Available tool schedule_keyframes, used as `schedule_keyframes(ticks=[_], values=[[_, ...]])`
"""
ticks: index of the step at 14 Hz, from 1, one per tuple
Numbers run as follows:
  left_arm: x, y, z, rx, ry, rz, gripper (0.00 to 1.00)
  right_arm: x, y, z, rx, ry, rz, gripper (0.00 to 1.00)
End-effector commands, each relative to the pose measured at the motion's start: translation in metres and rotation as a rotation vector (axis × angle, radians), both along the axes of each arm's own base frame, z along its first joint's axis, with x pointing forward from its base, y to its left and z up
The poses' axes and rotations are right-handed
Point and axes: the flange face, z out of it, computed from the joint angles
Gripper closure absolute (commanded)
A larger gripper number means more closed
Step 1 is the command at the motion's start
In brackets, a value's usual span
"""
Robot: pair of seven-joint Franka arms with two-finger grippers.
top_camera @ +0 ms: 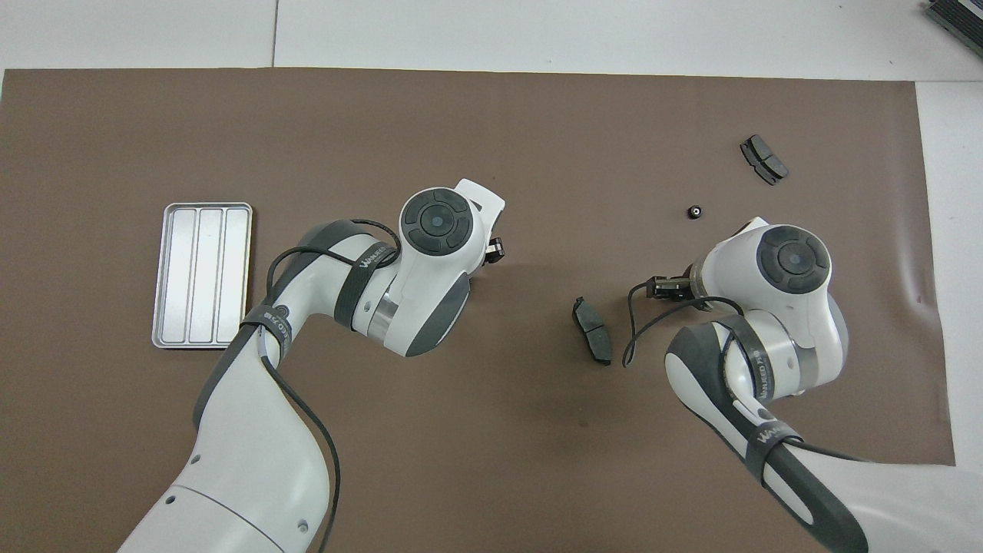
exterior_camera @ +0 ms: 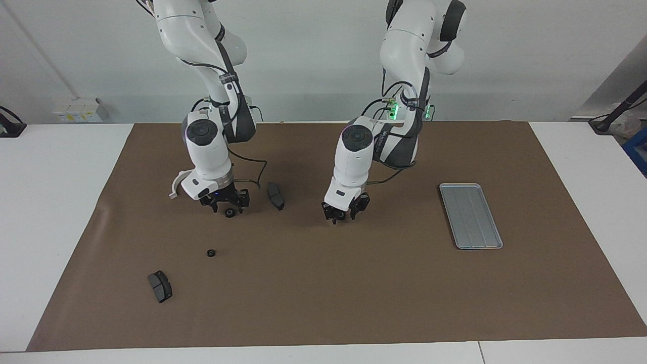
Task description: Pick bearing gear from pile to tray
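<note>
Two sets of jaws are low over the brown mat point(exterior_camera: 323, 293) on the desk, each down at a black gear. The right arm point(exterior_camera: 204, 146) has its jaws spread, and a gear point(exterior_camera: 230, 213) sits on the mat directly under them, between the fingertips; whether either fingertip touches it cannot be told. The left arm point(exterior_camera: 354, 151) also has its jaws spread, close over the mat, with a second gear point(exterior_camera: 340, 217) between the tips (from overhead both gears are hidden by the arms' wrists).

Between the two sets of jaws, closer to the right ones, lies a dark grey curved pad point(exterior_camera: 275, 195). A white half-ring bracket point(exterior_camera: 174, 184) lies just beside the right jaws, toward the right arm's end of the desk, partly covered by the wrist. A third gear point(exterior_camera: 212, 252) lies loose, farther from the robots than the right jaws, and another grey pad point(exterior_camera: 159, 286) lies farther out again.

The tray point(exterior_camera: 470, 217) lies flat and bare, well apart from the left jaws, toward the left arm's end of the desk.
</note>
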Motion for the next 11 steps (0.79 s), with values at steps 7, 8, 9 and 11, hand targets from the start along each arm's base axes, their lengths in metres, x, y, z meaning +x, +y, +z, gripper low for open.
schedule_keyframes(ticks=[7,8,9,11], values=[[-0.024,-0.005,-0.021,0.035,0.014,-0.025,0.49,-0.005,-0.017,-0.007,0.033,-0.033,-0.005,0.43],[-0.025,-0.005,-0.021,0.036,0.015,-0.026,0.49,-0.005,-0.016,-0.008,0.034,-0.033,-0.005,0.44],[-0.025,-0.005,-0.021,0.035,0.016,-0.025,0.5,-0.005,-0.016,-0.008,0.034,-0.033,-0.006,0.44],[-0.029,-0.007,-0.022,0.036,0.024,-0.029,0.53,-0.007,-0.014,-0.011,0.037,-0.041,-0.002,0.44]])
